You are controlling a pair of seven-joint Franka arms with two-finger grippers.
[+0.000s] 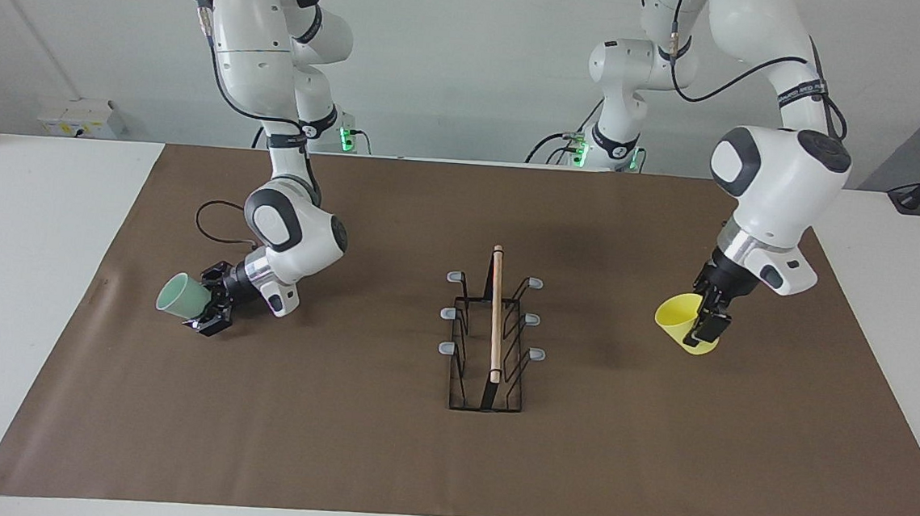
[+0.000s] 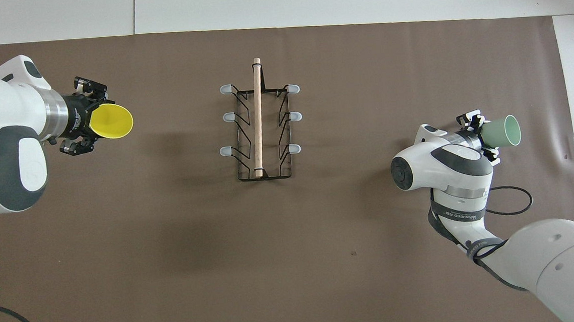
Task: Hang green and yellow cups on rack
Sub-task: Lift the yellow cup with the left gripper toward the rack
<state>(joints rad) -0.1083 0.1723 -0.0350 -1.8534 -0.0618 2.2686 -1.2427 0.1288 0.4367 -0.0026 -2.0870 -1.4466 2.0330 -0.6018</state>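
Yellow cup (image 2: pixel 111 121) pinched in left jaws (image 2: pixel 84 120), green cup (image 1: pixel 182 297) in right jaws (image 1: pixel 212 305), rack (image 1: pixel 492 337) between.

Two cups: one green cup (image 1: pixel 182 297), one yellow cup (image 1: pixel 678 320); one rack (image 1: pixel 492 337).

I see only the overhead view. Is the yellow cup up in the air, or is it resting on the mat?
Observer: The yellow cup hangs tilted in the left tool, base lowest, well above the mat.
Operator: And the green one?
Observer: The green cup lies sideways in the right tool, low over the mat.
Operator: How does the left arm come in?
Observer: The left arm comes steeply down from above.
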